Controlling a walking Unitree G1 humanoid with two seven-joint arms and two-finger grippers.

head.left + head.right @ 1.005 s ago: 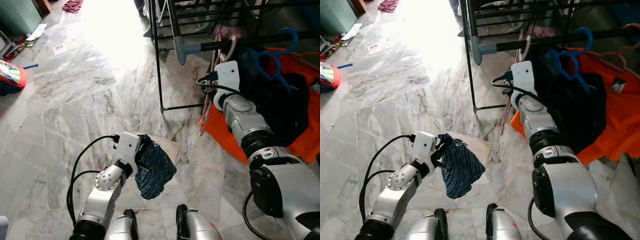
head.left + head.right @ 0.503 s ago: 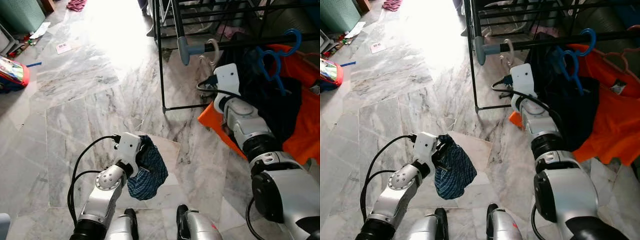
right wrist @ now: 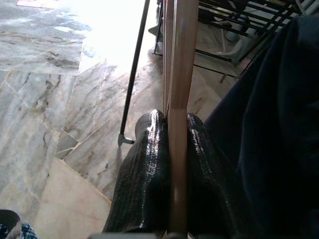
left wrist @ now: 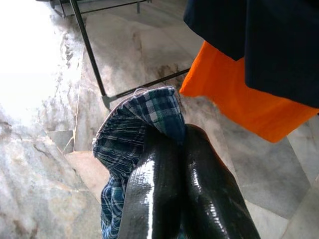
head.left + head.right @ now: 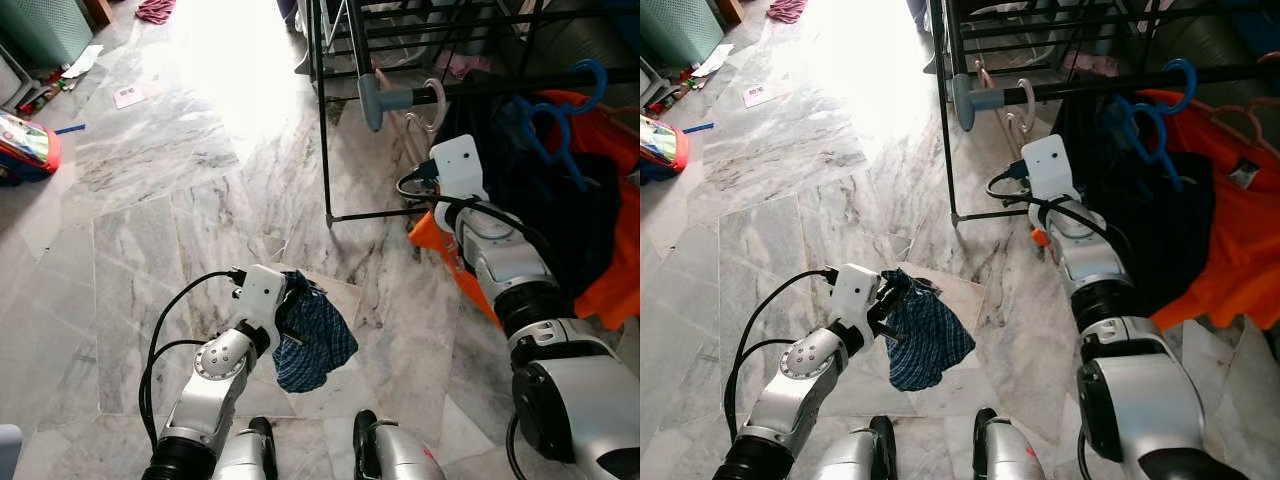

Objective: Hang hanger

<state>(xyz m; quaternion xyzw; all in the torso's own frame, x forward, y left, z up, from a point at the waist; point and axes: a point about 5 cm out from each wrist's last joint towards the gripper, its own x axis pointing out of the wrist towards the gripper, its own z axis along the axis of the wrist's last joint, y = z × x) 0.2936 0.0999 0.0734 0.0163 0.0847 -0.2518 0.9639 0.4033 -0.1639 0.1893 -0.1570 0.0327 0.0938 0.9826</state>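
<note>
My right gripper (image 3: 172, 122) is shut on the stem of a pale pink hanger (image 3: 180, 59). The hanger's hook (image 5: 432, 100) curls at the black rack bar (image 5: 490, 84), right beside the bar's grey end cap (image 5: 374, 101); whether it rests on the bar I cannot tell. The white right wrist (image 5: 457, 168) hides the hanger's lower part in the eye views. Low on the left, my left gripper (image 4: 172, 134) is shut on a blue plaid cloth (image 5: 312, 340) that dangles above the marble floor.
A black garment (image 5: 550, 200) and an orange one (image 5: 605, 140) hang on the same bar, on a blue and a pink hanger. The rack's black leg (image 5: 322, 120) stands on the floor. A colourful bag (image 5: 25, 145) and papers (image 5: 128, 95) lie far left.
The right gripper has barely moved, and the hanger, which hung slanting down to the floor side, now stands behind the wrist with its hook at the bar. The plaid cloth swung slightly.
</note>
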